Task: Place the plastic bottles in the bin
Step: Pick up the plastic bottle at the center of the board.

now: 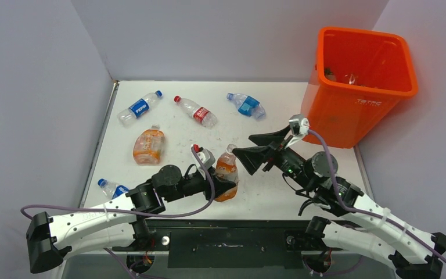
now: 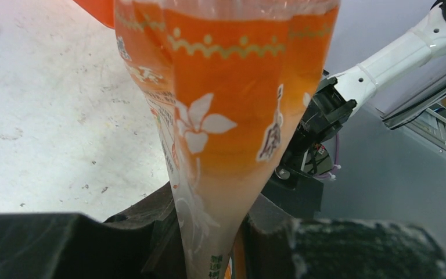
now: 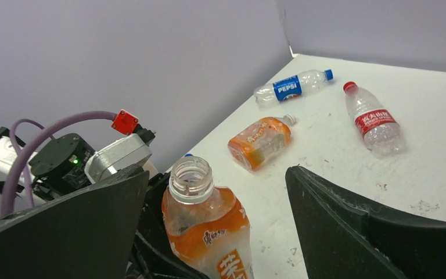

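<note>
My left gripper (image 1: 223,185) is shut on the lower body of an orange-tinted, capless bottle (image 1: 227,170) and holds it upright near the table's front middle. In the left wrist view the bottle (image 2: 232,116) fills the frame, squeezed between the pads (image 2: 151,232). My right gripper (image 1: 242,145) is open, its fingers on either side of the bottle's neck without touching. In the right wrist view the bottle (image 3: 206,221) stands between the spread fingers (image 3: 348,226). The orange bin (image 1: 348,113) stands at the back right, with bottles inside.
Loose bottles lie on the table. A Pepsi bottle (image 1: 140,107) is at the back left and a red-labelled one (image 1: 196,111) beside it. A crushed blue one (image 1: 247,106) is at the back middle. A flattened orange one (image 1: 148,145) and a blue-capped one (image 1: 111,188) are at the left.
</note>
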Controlling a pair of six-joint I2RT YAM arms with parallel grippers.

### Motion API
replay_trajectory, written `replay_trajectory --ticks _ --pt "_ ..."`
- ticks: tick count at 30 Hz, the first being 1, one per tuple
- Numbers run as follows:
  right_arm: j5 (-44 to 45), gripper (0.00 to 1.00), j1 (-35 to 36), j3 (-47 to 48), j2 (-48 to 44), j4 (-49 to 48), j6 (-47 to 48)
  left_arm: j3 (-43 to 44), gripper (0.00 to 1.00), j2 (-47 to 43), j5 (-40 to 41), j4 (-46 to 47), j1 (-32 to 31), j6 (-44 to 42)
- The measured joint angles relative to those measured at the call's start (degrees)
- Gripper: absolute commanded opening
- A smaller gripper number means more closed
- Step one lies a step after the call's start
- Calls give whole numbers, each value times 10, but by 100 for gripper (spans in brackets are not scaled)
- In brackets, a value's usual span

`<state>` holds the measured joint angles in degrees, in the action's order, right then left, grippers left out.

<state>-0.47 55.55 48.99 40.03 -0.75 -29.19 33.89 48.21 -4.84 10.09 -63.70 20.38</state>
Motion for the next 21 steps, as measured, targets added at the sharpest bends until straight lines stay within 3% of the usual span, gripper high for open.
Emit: replay_trajectory --ticks 5,7,16,18,19,20,21 --pt "-4 100 1 -5 54 -27 -2 0 10 11 -13 -1 0 24" --pt "-4 93 3 -6 64 -37 -2 0 10 11 -14 -1 0 30" --pt "-6 42 19 -5 99 -49 1 0 10 11 -14 -6 0 31" --pt "-9 24 22 -2 109 -47 0 0 11 11 -12 -15 0 31" --pt "-11 11 23 0 112 -47 2 0 19 11 -11 -20 0 30" --pt "-12 6 24 1 114 -45 2 0 34 11 -10 -23 0 29" --pt "-13 5 26 3 116 -42 2 1 55 11 -9 -25 0 28"
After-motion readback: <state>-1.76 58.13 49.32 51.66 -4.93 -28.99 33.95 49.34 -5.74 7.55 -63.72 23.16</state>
